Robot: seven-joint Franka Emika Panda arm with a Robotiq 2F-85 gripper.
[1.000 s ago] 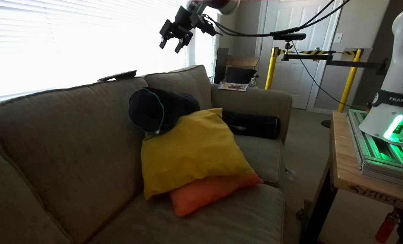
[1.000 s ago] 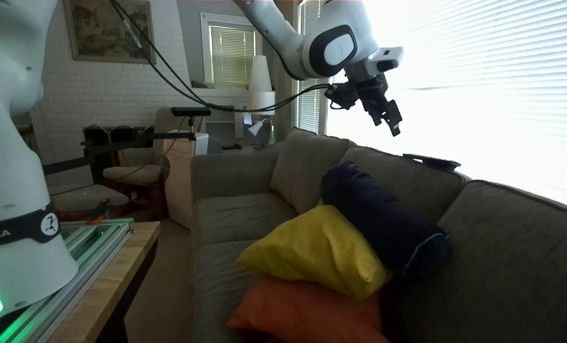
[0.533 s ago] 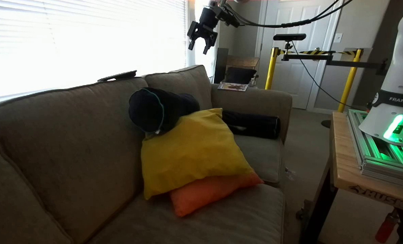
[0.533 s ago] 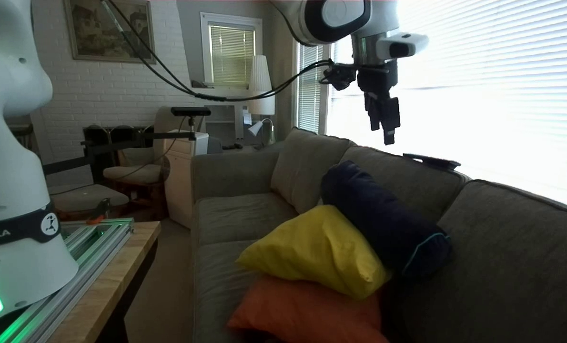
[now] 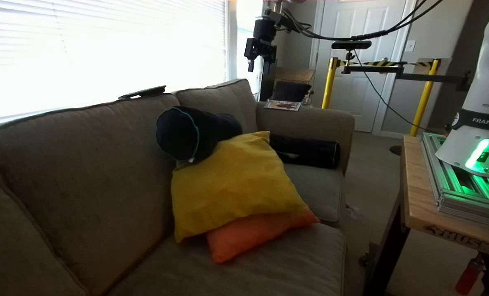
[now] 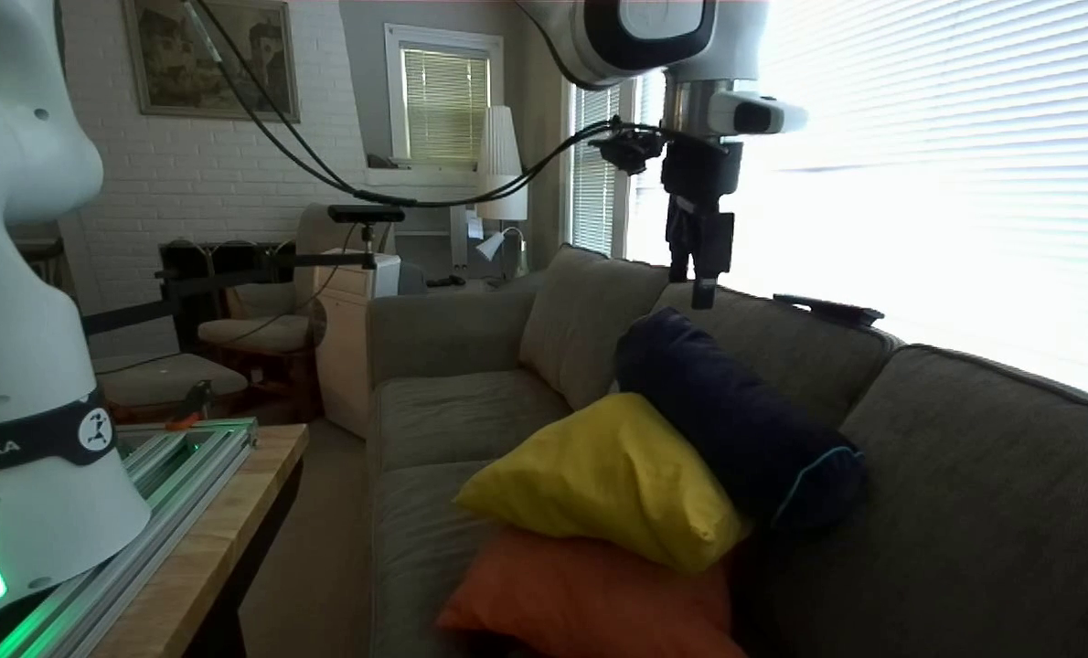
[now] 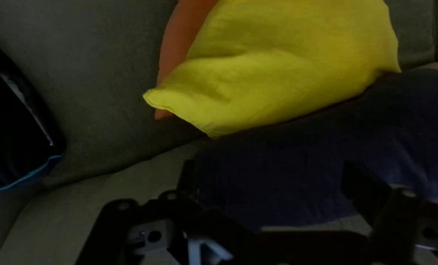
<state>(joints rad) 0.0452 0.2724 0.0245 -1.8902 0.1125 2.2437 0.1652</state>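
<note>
1. Bolster (image 5: 176,139), one of two, lay against the back of the sofa (image 5: 84,176) in an exterior view; the second bolster (image 5: 306,152) lay by the sofa's arm. One yellow cushion (image 5: 232,185) hid part of the nearer one and overlapped one orange cushion (image 5: 254,236).
2. One bolster and both cushions showed in an exterior view, with one black slab (image 6: 827,311) on the sofa back. The gripper (image 6: 691,288) hung above, pointing down.
3. Both bolsters showed in the wrist view. The fingers (image 7: 366,191) stood wide, empty, the bolster visible beyond their gap.
</note>
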